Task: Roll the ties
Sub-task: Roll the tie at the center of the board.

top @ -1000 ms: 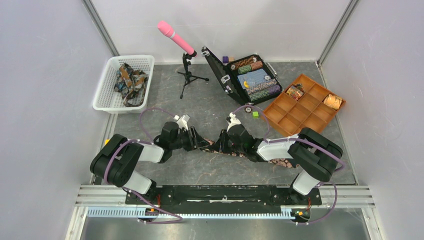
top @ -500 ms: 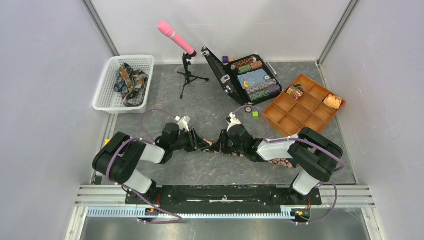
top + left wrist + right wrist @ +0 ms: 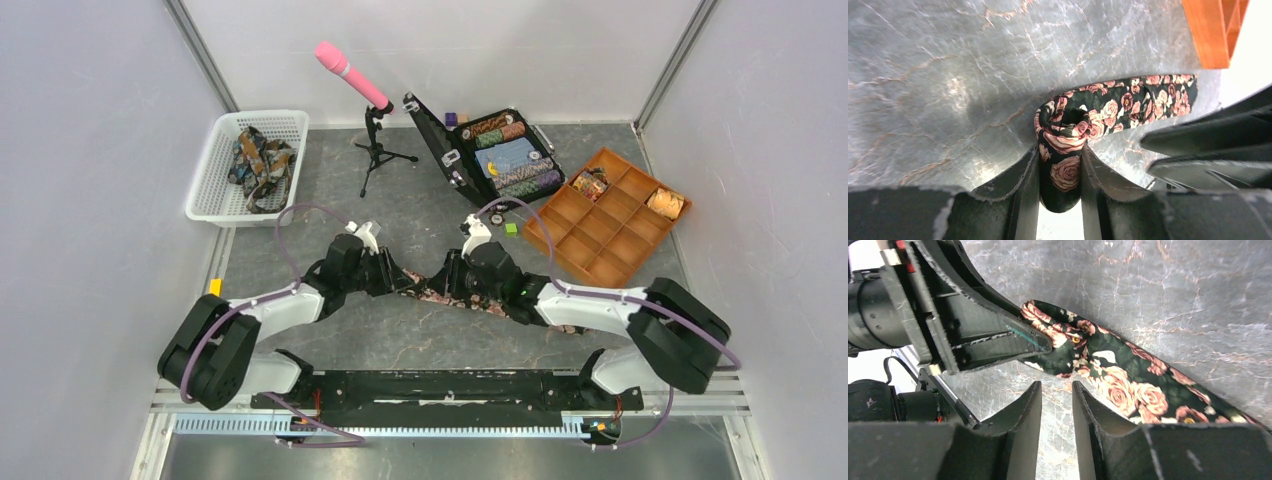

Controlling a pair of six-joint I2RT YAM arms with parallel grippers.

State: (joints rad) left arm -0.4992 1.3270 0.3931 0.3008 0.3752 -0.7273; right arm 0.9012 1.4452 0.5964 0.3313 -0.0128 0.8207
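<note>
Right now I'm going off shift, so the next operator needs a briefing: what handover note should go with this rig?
Left hand: shut on the started coil at one end of the rose-print tie.
Right hand: open, nothing between its fingers, close to the tie's flat strip.
Done: a dark coil and a tan-gold coil sit in separate compartments of the orange tray.
Left: finish rolling this tie; the loose ties in the white basket are not yet rolled.

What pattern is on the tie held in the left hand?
The tie shows pink roses on dark cloth, clearest in the left wrist view.
</note>
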